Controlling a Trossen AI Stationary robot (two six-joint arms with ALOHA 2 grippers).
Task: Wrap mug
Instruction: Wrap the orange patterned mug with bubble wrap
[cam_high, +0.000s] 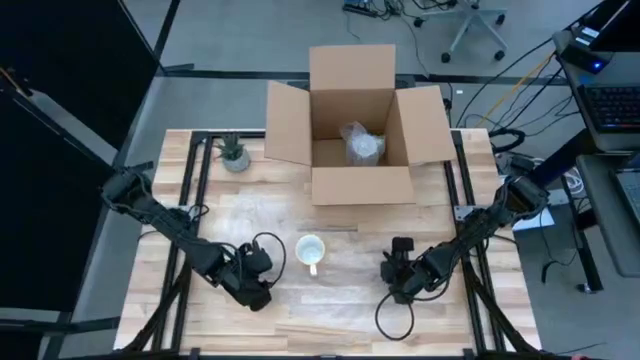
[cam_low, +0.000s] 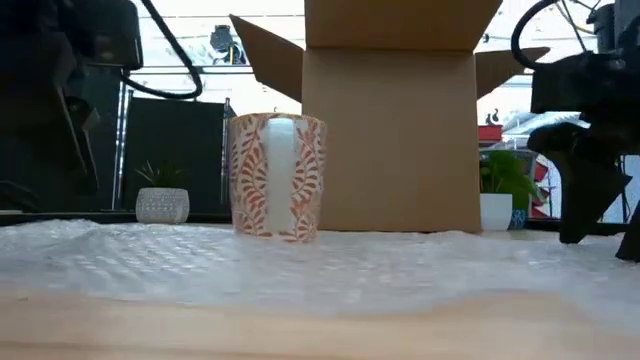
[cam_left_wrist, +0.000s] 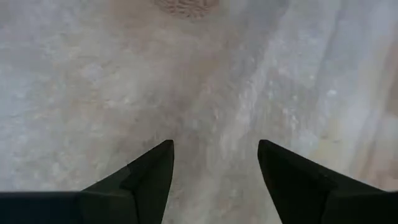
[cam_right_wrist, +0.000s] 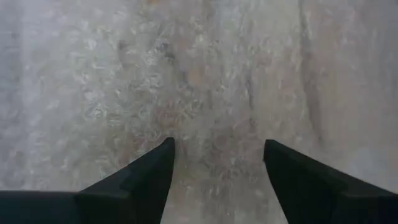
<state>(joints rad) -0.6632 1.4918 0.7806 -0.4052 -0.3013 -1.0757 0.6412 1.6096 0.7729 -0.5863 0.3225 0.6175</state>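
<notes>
Cardboard box (cam_high: 360, 120) holds a bubble-wrapped bundle (cam_high: 362, 145); mug (cam_high: 310, 250) empty.

Mug (cam_high: 310, 250) upright btwn both grippers, box (cam_high: 360, 120) behind

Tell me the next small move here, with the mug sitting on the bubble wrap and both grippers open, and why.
Probably lower the left gripper to pinch the bubble wrap beside the mug. The mug stands upright and bare on the sheet, nothing folded over it yet. Both the left and the right gripper are open and empty, flanking the mug, and each wrist view shows only wrap between the fingers.
</notes>
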